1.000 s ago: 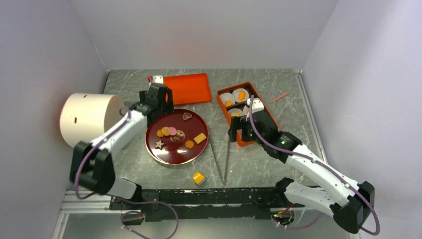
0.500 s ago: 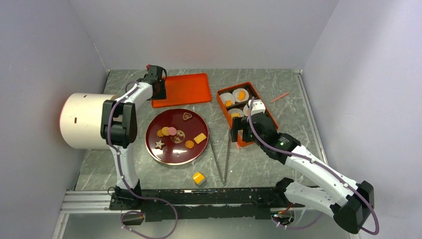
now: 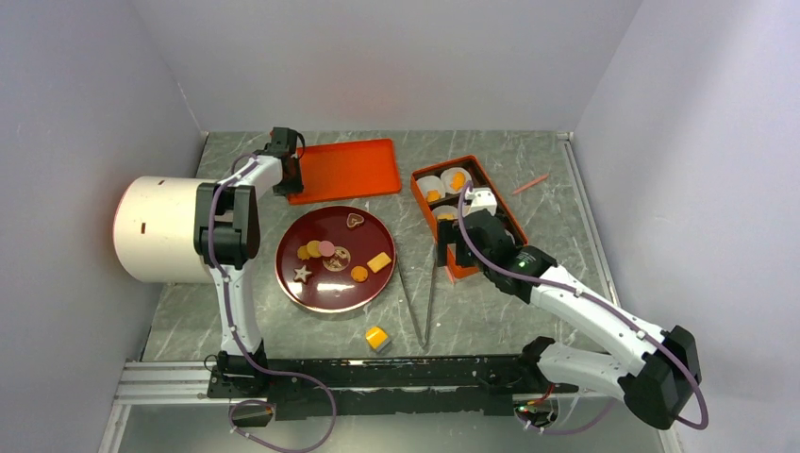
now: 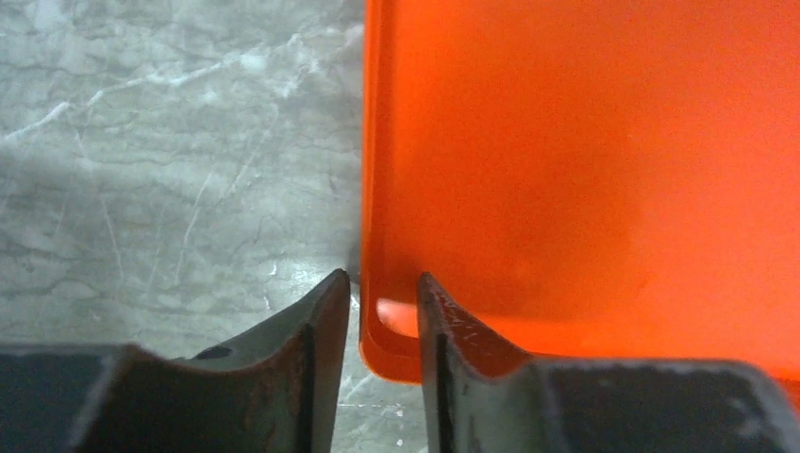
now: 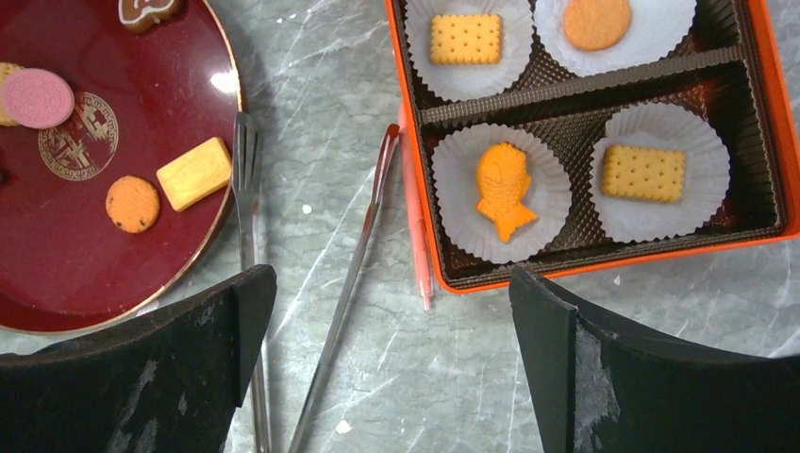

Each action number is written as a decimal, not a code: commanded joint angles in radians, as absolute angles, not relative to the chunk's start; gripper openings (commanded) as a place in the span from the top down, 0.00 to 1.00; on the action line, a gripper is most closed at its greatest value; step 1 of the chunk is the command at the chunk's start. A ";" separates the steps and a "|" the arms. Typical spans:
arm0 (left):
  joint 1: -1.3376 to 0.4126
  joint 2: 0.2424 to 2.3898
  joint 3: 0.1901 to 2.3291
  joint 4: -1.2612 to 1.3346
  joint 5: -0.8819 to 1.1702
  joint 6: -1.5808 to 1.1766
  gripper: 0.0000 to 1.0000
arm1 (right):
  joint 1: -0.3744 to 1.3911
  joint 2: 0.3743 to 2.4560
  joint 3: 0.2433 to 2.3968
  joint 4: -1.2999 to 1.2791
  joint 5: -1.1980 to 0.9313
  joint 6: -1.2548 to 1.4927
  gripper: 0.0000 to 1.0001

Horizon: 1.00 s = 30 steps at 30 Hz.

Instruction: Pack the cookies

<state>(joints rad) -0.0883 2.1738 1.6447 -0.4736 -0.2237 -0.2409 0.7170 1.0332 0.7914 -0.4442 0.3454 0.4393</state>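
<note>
Several cookies [image 3: 325,250] lie on the dark red plate [image 3: 332,298]: a pink round one [image 5: 36,97], an orange round one [image 5: 132,204] and a yellow bar [image 5: 194,173]. The orange box [image 3: 417,184] holds paper cups with a fish cookie [image 5: 502,187] and a square biscuit [image 5: 643,173]. My left gripper [image 4: 382,276] sits at the near left corner of the flat orange lid [image 3: 349,168]. Its jaws are narrow and straddle the lid's rim [image 4: 370,189], with a slit still showing. My right gripper [image 5: 385,274] hovers wide open over the table beside the box's corner, holding nothing.
Metal tongs [image 3: 422,302] lie on the table between plate and box. One thin pink stick [image 5: 415,226] rests against the box's left wall, and another [image 3: 531,183] lies to the box's right. A yellow-orange cube [image 3: 376,337] sits near the front edge. A big white cylinder [image 3: 170,226] stands at the left.
My left arm came down to the lid's left corner, and its jaws narrowed round the rim. The right gripper crept slightly away from me, still open.
</note>
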 commanded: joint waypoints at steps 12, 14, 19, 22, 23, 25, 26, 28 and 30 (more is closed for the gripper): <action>-0.051 2.105 1.647 -0.490 -0.148 -0.269 0.95 | 0.717 1.139 0.905 -0.255 0.365 0.295 0.00; -0.050 2.083 1.656 -0.497 -0.150 -0.291 0.95 | 0.717 1.165 0.926 -0.230 0.364 0.262 0.00; -0.049 2.022 1.701 -0.532 -0.130 -0.324 0.95 | 0.717 1.244 0.977 -0.160 0.346 0.143 0.00; -0.049 1.996 1.720 -0.566 -0.126 -0.337 0.95 | 0.716 1.307 1.024 -0.129 0.337 0.061 0.00; -0.049 1.985 1.721 -0.573 -0.127 -0.344 0.95 | 0.717 1.326 1.037 -0.111 0.327 0.037 0.00; -0.049 1.963 1.721 -0.579 -0.108 -0.355 0.95 | 0.717 1.359 1.050 -0.059 0.273 -0.042 0.00; -0.049 1.953 1.721 -0.585 -0.091 -0.358 0.95 | 0.717 1.368 1.043 -0.022 0.217 -0.093 0.00; -0.050 1.939 1.732 -0.615 -0.078 -0.374 0.95 | 0.720 1.376 1.007 0.080 0.117 -0.195 0.00; -0.051 1.937 1.761 -0.672 -0.082 -0.406 0.95 | 0.722 1.377 0.963 0.211 0.070 -0.271 0.00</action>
<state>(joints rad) -0.0544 2.0026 1.6875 -0.6041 -0.1223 -0.3325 0.7170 1.3804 1.0008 -0.0742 0.2317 -0.0460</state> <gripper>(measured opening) 0.059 0.997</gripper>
